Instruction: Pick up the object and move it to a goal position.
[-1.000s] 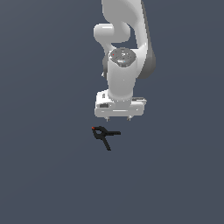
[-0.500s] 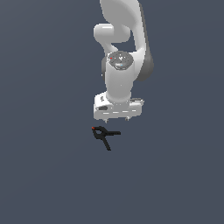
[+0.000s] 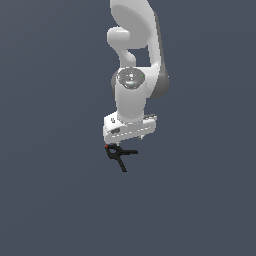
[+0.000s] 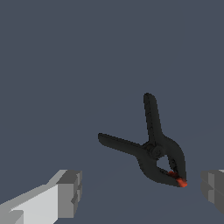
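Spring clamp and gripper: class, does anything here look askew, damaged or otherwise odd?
Nothing stands out. The black spring clamp lies intact on the plain grey surface, handles splayed, and the open gripper hangs above it without touching.

In the exterior view the arm (image 3: 137, 60) runs off the upper edge, and the claw (image 3: 127, 141) sits so close over the spring clamp (image 3: 119, 155) that its fingertips are too small to make out and contact cannot be judged. In the wrist view both fingers (image 4: 65, 192) are cut by the picture's edges, so only their ends show.
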You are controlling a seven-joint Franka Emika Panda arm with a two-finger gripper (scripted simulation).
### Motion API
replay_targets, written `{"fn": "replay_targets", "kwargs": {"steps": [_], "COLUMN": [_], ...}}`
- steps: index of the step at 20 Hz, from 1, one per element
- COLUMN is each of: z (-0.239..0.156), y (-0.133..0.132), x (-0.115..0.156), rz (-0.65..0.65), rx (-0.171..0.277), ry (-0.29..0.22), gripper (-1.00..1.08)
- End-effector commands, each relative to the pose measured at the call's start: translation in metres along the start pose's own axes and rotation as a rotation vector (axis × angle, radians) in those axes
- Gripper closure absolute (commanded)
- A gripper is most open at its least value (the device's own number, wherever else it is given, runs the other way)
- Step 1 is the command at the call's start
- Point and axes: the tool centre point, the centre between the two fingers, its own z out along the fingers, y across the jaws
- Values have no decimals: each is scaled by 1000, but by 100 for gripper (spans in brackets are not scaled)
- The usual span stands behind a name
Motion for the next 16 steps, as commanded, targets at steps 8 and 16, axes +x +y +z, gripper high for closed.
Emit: {"fn": "replay_targets", "kwargs": {"steps": [8, 16], "z": [27, 50], "y": [19, 33], "x": [-5, -10], "rz": [-232, -428], "rx": [-3, -3], "ry": [-1, 0], "gripper": [-92, -92]}}
